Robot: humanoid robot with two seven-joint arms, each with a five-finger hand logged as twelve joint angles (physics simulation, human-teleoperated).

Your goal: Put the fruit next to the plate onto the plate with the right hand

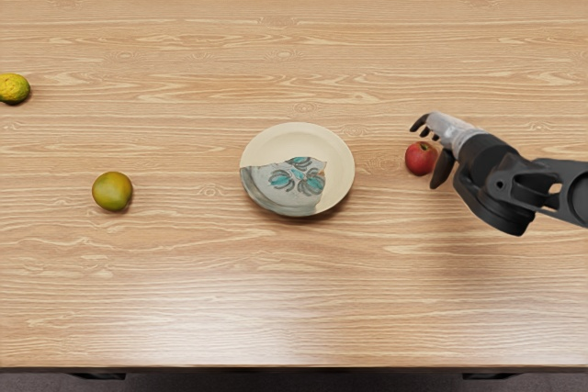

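A small red apple (420,159) lies on the wooden table just right of a cream plate (323,146) with a teal pattern. My right hand (434,146) comes in from the right edge and hovers at the apple's right side. Its fingers are spread around the fruit, with the thumb low on the right and the other fingers above it. I cannot tell whether they touch the apple. The plate holds nothing.
A green-orange fruit (112,191) rests on the table well left of the plate. A yellow-green fruit (13,88) sits at the far left edge. The table's front edge (294,367) runs along the bottom.
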